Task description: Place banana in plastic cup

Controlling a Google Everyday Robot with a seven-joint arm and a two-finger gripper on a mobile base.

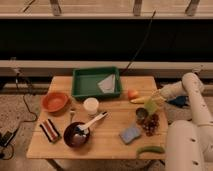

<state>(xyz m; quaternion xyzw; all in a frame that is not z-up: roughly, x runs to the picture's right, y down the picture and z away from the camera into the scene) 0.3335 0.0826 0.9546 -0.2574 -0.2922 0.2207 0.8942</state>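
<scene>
Table (107, 149) of pale wood is seen from above, and its right edge is met by the robot's white body. The back middle is taken by a green tray (80, 82) with a white sheet (106, 84) inside. Open wood is left along the front edge, between a dark bowl (74, 139) and a blue sponge (131, 133), and also at the back left corner. An orange bowl (55, 101) is placed near the left edge. The right side is crowded: an orange fruit (132, 93), a pale green cup (151, 106), a small dark can (141, 114), grapes (150, 124) and a long green vegetable (150, 149) are found close together. A white cup (91, 106) is set in the middle, well apart from them; which cup is the plastic one cannot be told.

The banana (140, 100) is laid just beside the orange fruit, with its long axis nearly left to right. Its right end is raised slightly and is gripped by the gripper (156, 95), whose fingers are closed on it.

Behind the table a low ledge and a dark wall are seen; the floor is speckled
</scene>
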